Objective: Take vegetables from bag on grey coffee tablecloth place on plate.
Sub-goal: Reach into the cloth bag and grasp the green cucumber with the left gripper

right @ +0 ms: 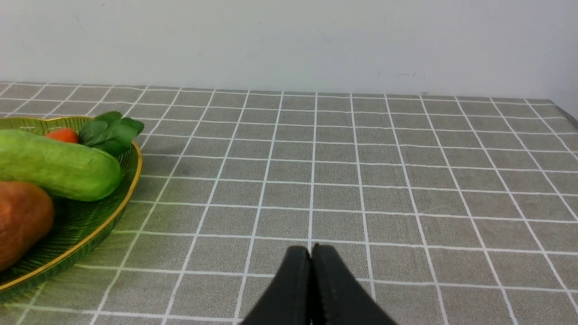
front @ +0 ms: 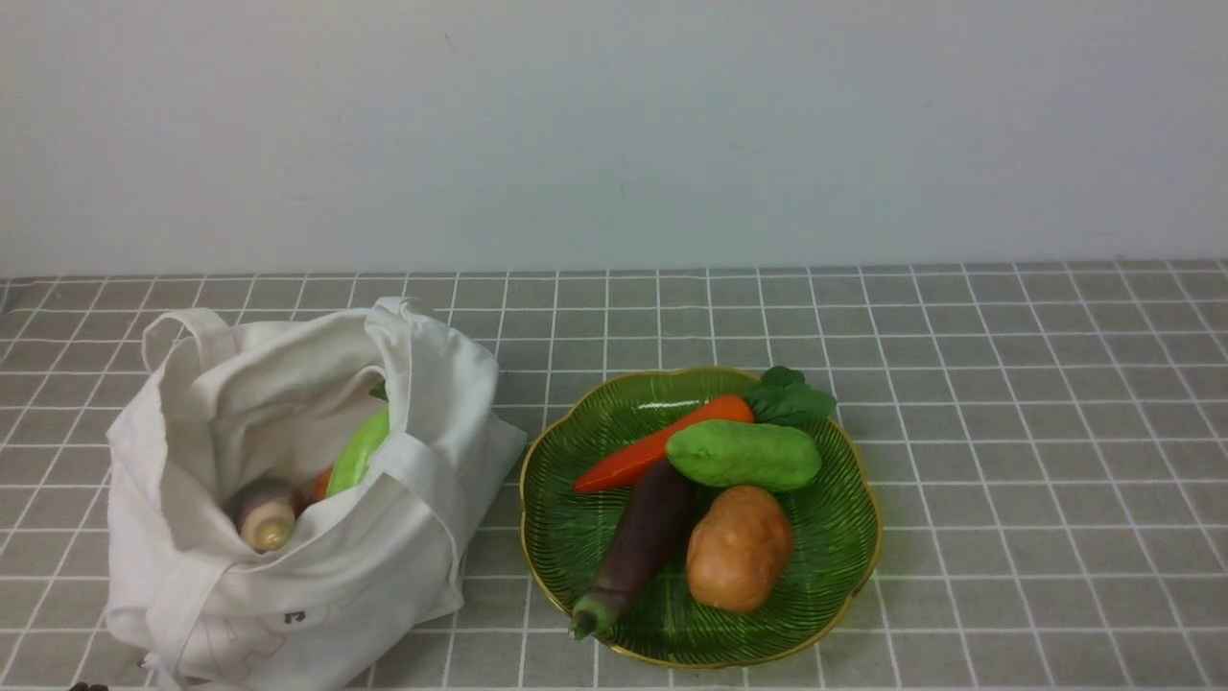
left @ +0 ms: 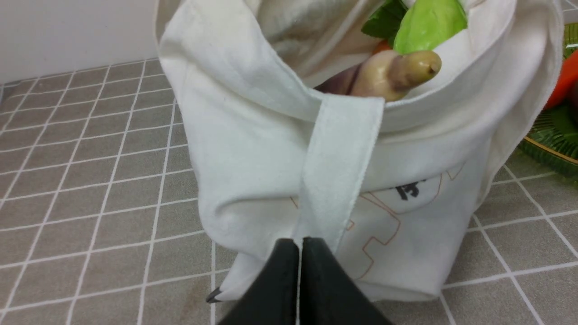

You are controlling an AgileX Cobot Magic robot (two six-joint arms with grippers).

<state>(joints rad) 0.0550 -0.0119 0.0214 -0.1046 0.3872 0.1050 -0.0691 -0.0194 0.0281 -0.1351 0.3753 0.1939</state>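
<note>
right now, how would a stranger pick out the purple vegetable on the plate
Right of the white bag sits a green plate. On its near left side, beside the round brown vegetable, lies a long vegetable. It alone is dark purple, with a green tip at its near end.

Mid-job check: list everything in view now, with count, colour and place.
bag: one, white, left side, mouth open
vegetables in bag: three showing, pale green gourd, orange piece, purple-and-cream root
plate: one, green with gold rim, right of the bag
vegetables on plate: four, orange carrot, green cucumber, purple aubergine, brown potato
tablecloth: one, grey with white grid, covering the table
wall: one, pale, behind the table
left claw: one, black, shut, facing the bag's strap
right claw: one, black, shut, empty, over cloth beside the plate
</note>
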